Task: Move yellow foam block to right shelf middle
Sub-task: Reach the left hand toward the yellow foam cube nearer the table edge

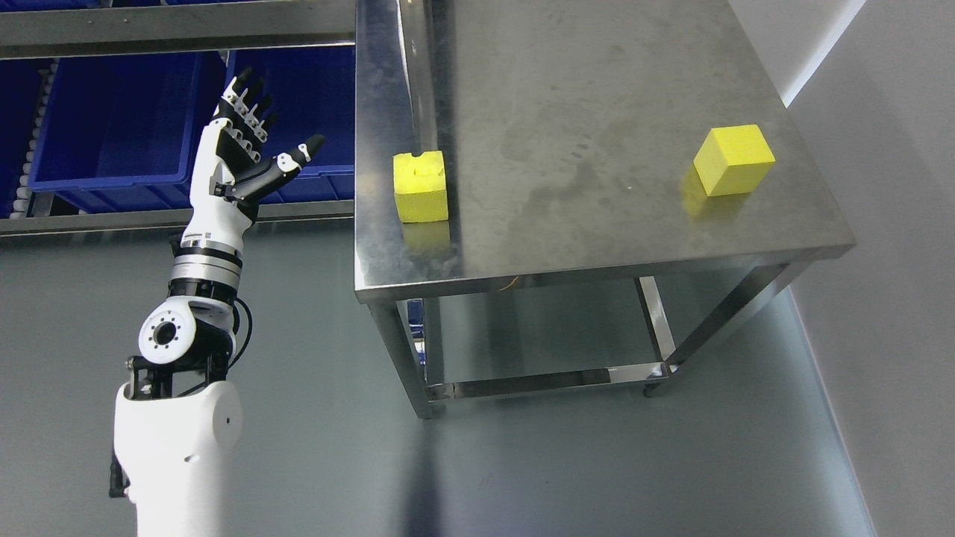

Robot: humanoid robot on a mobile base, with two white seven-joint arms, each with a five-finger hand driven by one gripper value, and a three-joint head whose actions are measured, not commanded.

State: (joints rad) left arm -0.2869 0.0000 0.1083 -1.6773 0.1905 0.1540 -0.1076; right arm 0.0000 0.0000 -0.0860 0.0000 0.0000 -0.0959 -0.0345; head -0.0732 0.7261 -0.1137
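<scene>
Two yellow foam blocks sit on a steel table (597,97). One block (421,186) is near the table's left front edge and has notches in its top. The other block (733,159) is near the right edge. My left hand (257,145) is raised to the left of the table, over the floor, fingers spread and holding nothing. It is well apart from the nearer block. My right arm does not show.
Blue bins (119,119) stand on a steel rack (171,26) behind my left hand. The table has a low frame rail (537,382) beneath it. A pale wall (888,224) runs along the right. Grey floor lies in front.
</scene>
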